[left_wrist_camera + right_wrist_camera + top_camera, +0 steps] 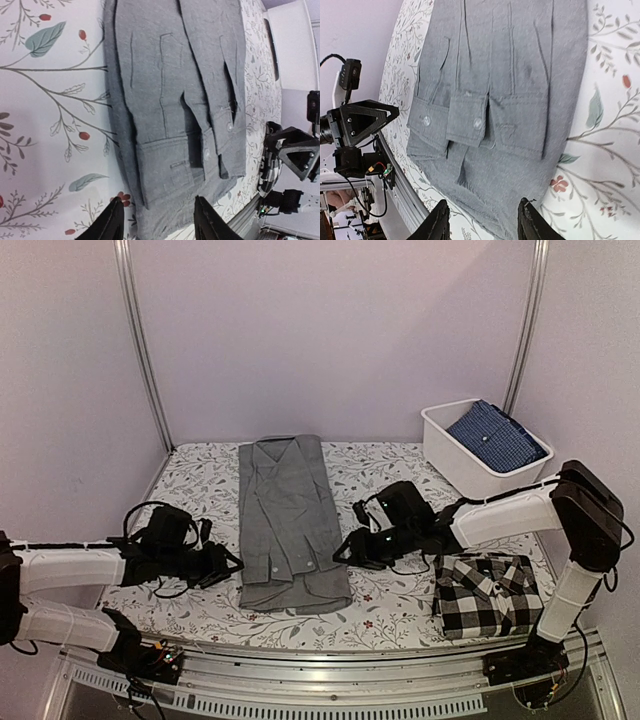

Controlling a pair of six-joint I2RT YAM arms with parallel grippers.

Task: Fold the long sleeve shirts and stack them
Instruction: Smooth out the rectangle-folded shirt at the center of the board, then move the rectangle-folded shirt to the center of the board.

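So grey shirt [290, 515] flat, narrow, sleeves folded in.

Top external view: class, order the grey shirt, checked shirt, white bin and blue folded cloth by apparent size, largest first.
1. grey shirt
2. white bin and checked shirt: alike, and the bin sits farther away, so unranked
3. blue folded cloth

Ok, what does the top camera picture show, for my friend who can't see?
A grey shirt, folded into a long strip, lies in the middle of a flowery table, with the left tool and right tool either side of its near end. A folded black-and-white checked shirt sits near right; a white bin behind it holds blue cloth.
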